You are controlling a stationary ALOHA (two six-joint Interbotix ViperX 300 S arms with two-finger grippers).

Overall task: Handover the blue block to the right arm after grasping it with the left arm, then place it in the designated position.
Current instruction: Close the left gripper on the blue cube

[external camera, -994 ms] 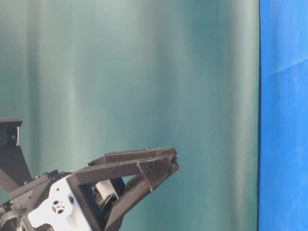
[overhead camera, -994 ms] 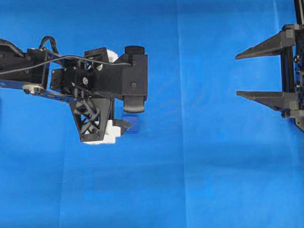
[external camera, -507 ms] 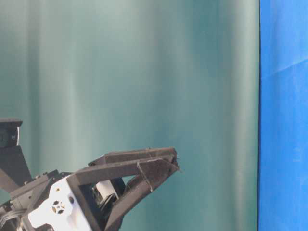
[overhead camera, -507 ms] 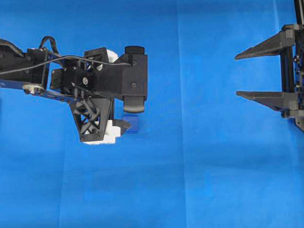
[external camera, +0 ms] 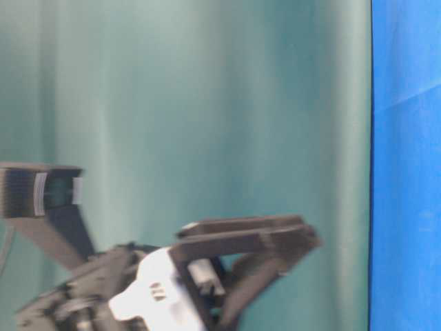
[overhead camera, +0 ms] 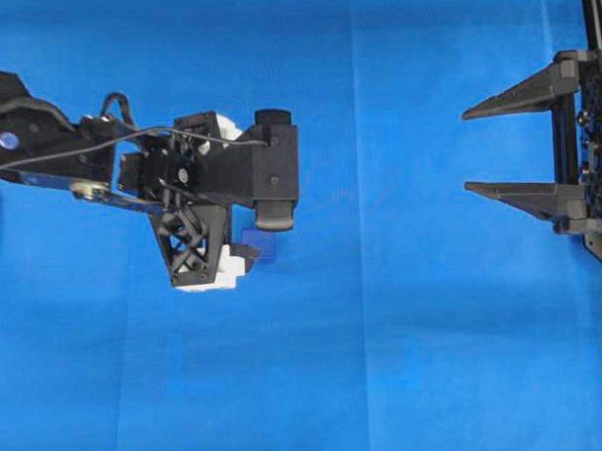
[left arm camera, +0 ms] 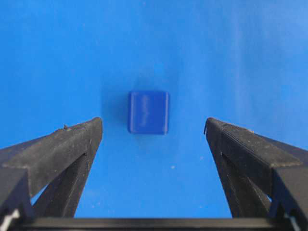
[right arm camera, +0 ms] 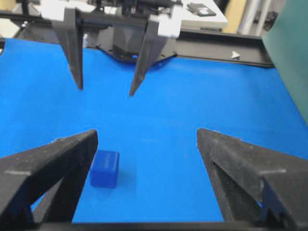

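The blue block (left arm camera: 148, 112) lies on the blue cloth (overhead camera: 404, 341), untouched, ahead of and between the widely spread fingers of the left gripper (left arm camera: 153, 130); overhead, that gripper hides only a little of the block. The right gripper (overhead camera: 476, 148), equally wide and empty, waits well apart, its arm cut off at the frame edge.

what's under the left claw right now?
The blue block, lying on the blue cloth, centred between the open left claw fingers, untouched. Overhead, the claw covers only a little of the block; most of it shows.

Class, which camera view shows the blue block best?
The left wrist view: the blue block sits whole and sharp. The overhead view has it slightly hidden under the left gripper; the right wrist view shows it partly covered; the table-level view misses it.
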